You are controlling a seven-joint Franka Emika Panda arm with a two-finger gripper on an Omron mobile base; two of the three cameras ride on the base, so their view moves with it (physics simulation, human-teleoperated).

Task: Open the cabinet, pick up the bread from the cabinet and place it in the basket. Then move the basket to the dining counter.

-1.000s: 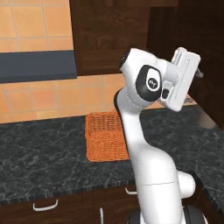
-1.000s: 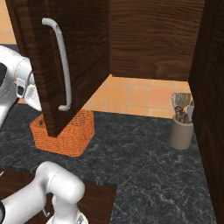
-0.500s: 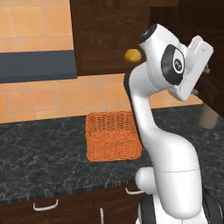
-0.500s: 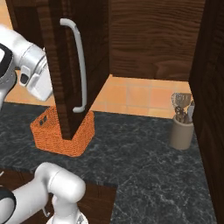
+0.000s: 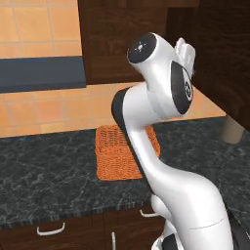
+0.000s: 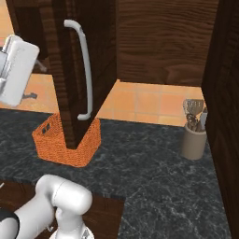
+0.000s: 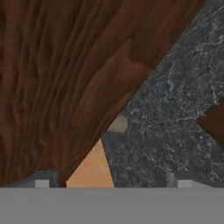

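Cabinet (image 6: 60, 70) door swung out; tool (image 7: 113, 181) spread wide, empty. Bread probably hidden inside, so door edge should be cleared first. Basket (image 5: 124, 151) parked at 6 o'clock below on bench (image 5: 44, 166).

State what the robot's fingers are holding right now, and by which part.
Nothing. The fingers stand wide apart with empty space between them, facing the wooden cabinet door and the dark counter beyond.

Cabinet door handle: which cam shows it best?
Right base view. The handle shows full length on the swung-open cabinet door, in front of the basket. Hand view gives bare door wood close up; left base view gives dark cabinet fronts behind the arm.
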